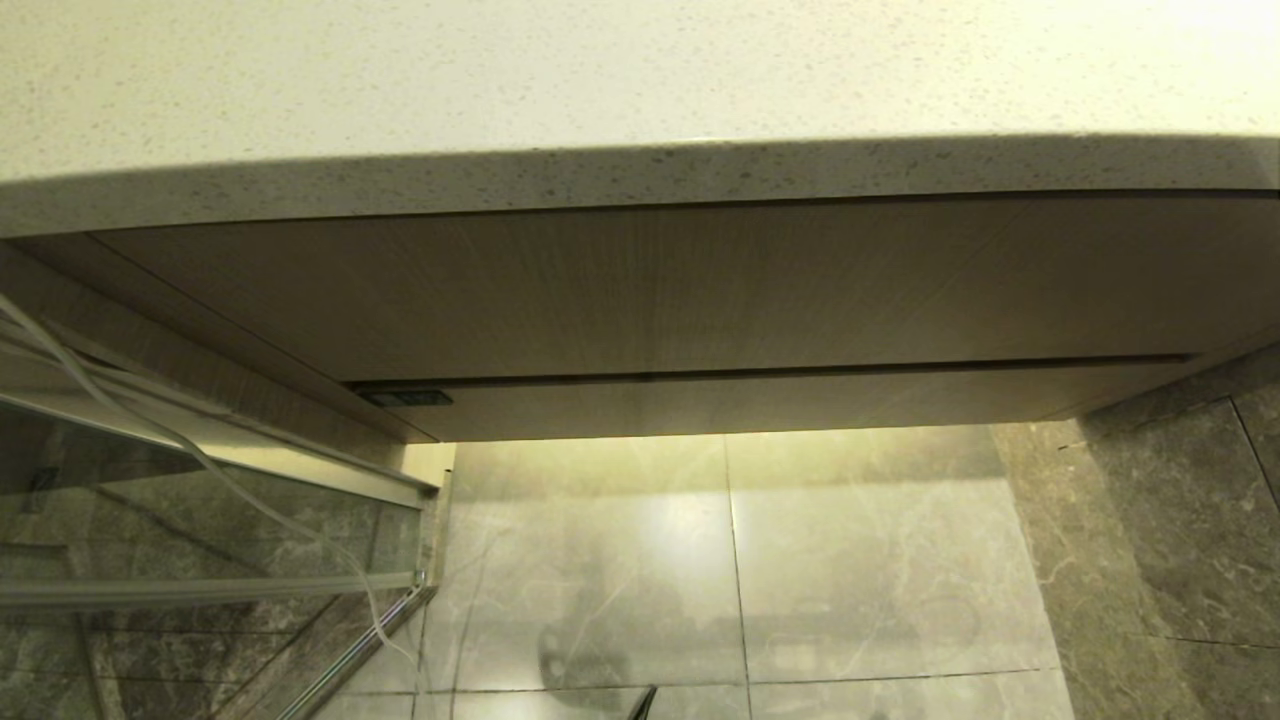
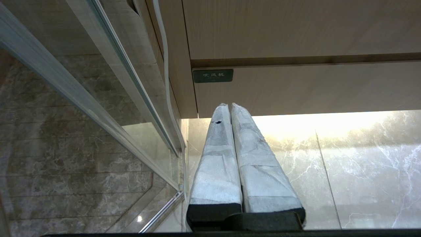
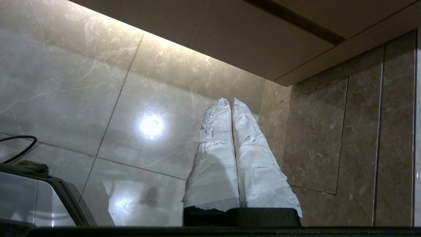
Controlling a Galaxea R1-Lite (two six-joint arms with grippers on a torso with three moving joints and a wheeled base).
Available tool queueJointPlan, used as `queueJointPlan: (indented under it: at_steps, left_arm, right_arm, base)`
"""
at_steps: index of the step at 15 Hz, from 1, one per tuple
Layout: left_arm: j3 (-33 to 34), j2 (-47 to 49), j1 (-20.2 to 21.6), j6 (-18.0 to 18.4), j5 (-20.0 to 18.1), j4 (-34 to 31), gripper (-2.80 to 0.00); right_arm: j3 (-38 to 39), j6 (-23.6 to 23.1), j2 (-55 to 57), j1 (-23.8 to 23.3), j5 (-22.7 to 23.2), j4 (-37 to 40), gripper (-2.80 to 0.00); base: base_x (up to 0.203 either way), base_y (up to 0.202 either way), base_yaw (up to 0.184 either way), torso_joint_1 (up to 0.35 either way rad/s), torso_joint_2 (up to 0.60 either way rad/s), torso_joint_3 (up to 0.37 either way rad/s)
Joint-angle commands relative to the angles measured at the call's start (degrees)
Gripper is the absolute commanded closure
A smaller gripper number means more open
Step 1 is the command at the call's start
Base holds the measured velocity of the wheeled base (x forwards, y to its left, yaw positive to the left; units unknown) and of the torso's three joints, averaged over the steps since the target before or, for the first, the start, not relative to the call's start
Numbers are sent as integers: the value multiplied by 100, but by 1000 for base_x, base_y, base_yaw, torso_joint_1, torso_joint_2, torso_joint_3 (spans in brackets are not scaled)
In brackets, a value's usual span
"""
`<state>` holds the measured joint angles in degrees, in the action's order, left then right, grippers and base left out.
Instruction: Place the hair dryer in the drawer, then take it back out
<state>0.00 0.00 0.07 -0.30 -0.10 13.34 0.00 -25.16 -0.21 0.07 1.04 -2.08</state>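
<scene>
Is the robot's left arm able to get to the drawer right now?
Probably yes. The left gripper, fingers pressed together, points at the shut drawer just below the little green label, and nothing sits between them.

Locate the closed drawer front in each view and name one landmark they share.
Head: the drawer, low strip under the vanity panel.
Left wrist: above the shut left gripper, beside the small dark label.
Right wrist: slanting across the top.
Shared landmark: the marble floor.

Speckled countertop (image 1: 640,70) above closed drawer (image 1: 800,400), marble floor (image 1: 740,580) below.
</scene>
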Motion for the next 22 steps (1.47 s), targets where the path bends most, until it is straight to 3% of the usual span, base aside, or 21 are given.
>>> queueJointPlan:
  at_steps: [1, 6, 7, 8, 9, 10, 12, 14, 16, 17, 19, 22]
  left_arm:
    - [229, 0, 1, -5, 1, 11, 0]
    - [229, 0, 1, -5, 1, 11, 0]
    - [229, 0, 1, 4, 1, 11, 0]
    - [229, 0, 1, 2, 1, 11, 0]
    - [229, 0, 1, -5, 1, 11, 0]
    - [229, 0, 1, -5, 1, 11, 0]
    - [229, 0, 1, -5, 1, 11, 0]
    - [229, 0, 1, -5, 1, 11, 0]
    - [229, 0, 1, -4, 1, 11, 0]
    - [229, 0, 1, 0, 1, 11, 0]
    - [229, 0, 1, -5, 1, 11, 0]
    - [229, 0, 1, -5, 1, 11, 0]
  right_arm:
    - [9, -15, 21, 9, 2, -2, 0]
    - [-9, -62, 60, 3, 33, -89, 0]
    - [-51, 241, 118, 4, 179, -187, 0]
    - [-84, 728, 161, 8, 641, -218, 0]
    - [-183, 938, 126, 5, 954, 8, 0]
    - [-284, 955, 56, 7, 961, 415, 0]
    - [-514, 879, 27, 8, 516, 1277, 0]
    - [-375, 955, 23, 7, -165, 900, 0]
    - [-50, 911, 22, 10, -29, -131, 0]
    - [-9, 966, 24, 10, -1, -137, 0]
    - [8, 1595, 24, 10, 22, -144, 0]
    - [10, 1793, 29, 10, 11, -116, 0]
  base:
    - [0, 0, 0, 0, 0, 0]
    - [0, 0, 0, 0, 0, 0]
    - [0, 0, 0, 0, 0, 0]
    - [0, 0, 0, 0, 0, 0]
    - [0, 0, 0, 0, 0, 0]
    - [0, 0, 0, 0, 0, 0]
    - [0, 0, 0, 0, 0, 0]
    - [0, 0, 0, 0, 0, 0]
    - [0, 0, 0, 0, 0, 0]
    - [0, 0, 0, 0, 0, 0]
    - [0, 0, 0, 0, 0, 0]
    - [0, 0, 0, 0, 0, 0]
